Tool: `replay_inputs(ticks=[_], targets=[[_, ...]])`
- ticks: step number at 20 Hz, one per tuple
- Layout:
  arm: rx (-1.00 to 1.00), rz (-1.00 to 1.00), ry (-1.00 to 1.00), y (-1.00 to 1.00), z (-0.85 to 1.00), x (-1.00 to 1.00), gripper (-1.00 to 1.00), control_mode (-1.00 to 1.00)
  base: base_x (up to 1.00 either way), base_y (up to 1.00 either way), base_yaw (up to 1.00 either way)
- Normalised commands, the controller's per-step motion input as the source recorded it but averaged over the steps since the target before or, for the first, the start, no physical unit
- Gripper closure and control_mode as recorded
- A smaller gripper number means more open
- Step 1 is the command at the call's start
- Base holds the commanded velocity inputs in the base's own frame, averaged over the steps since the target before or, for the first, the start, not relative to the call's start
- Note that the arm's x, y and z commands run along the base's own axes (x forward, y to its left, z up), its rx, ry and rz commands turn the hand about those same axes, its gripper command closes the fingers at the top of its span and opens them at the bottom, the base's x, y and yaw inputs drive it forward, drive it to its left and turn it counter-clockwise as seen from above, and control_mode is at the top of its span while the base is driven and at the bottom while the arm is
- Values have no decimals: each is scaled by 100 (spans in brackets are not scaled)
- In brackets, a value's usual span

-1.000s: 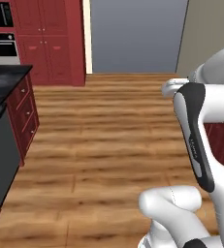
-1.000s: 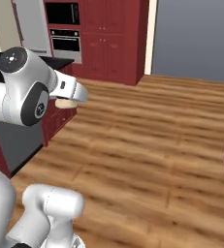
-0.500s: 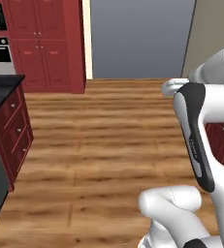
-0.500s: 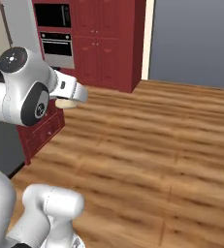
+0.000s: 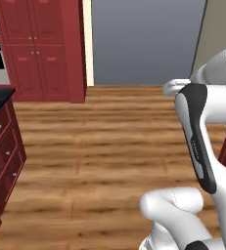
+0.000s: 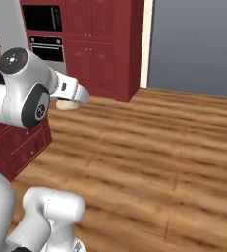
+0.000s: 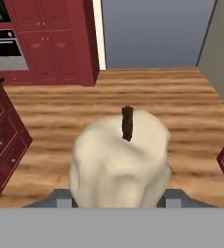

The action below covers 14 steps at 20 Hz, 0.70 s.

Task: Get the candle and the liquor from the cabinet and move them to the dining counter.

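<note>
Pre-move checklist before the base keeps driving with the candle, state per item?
1. Candle in the gripper: ok, it sits between the jaws with its dark wick up.
2. Candle clear of the arm: ok, it shows just past the white forearm in the right base view.
3. Wood floor ahead free of obstacles: ok.
4. Red drawer cabinets to the left, clearance: ok, apart from the arm.
5. Dining counter in sight: cannot tell.
6. Liquor whereabouts: cannot tell.
</note>
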Motion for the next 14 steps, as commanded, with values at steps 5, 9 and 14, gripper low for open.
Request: replay_inputs(ticks=[5, 9, 14], targets=[[0, 0, 0, 0, 0, 0, 100, 100, 100, 0, 2], [0, 0, 0, 0, 0, 0, 100, 100, 100, 0, 2], [0, 0, 0, 0, 0, 0, 100, 100, 100, 0, 1]])
